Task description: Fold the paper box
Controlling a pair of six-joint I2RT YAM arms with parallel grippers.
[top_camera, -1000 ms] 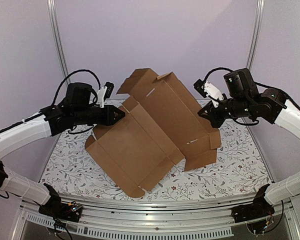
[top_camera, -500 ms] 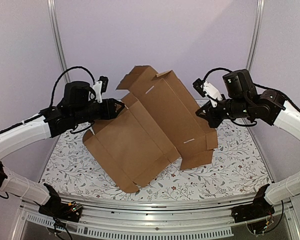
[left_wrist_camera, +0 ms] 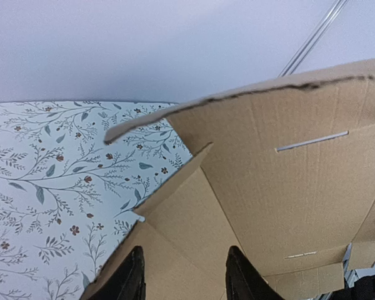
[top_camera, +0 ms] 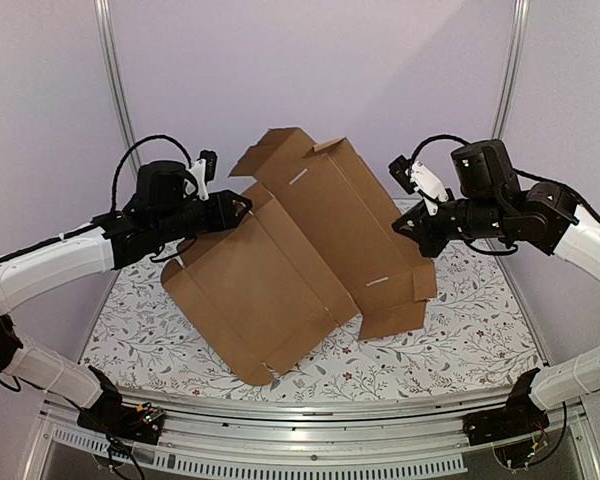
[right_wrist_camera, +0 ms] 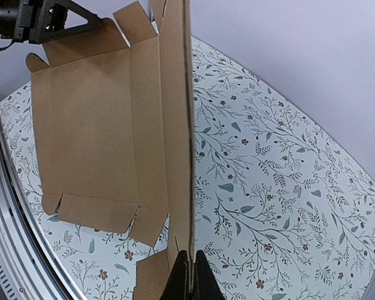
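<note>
Cardboard paper box (top_camera: 280, 270), floral tablecloth (top_camera: 480, 330), lilac walls (top_camera: 310, 70).

Plain brown paper box (top_camera: 280, 270); white, floral-sprigged tablecloth (top_camera: 470, 335)

**Flowered tablecloth, lilac wall, metal frame**

A white tablecloth (top_camera: 480, 330) printed with grey-green sprigs and small red flowers covers the work surface. Behind the tablecloth's far edge stands a plain lilac wall (top_camera: 310, 70). A slim metal post (top_camera: 118, 90) rises near its far left corner, and a second post (top_camera: 511, 70) near its far right corner. Both lean slightly outward in the overhead view. Along the tablecloth's near edge runs a ribbed aluminium rail (top_camera: 310, 430).
</note>
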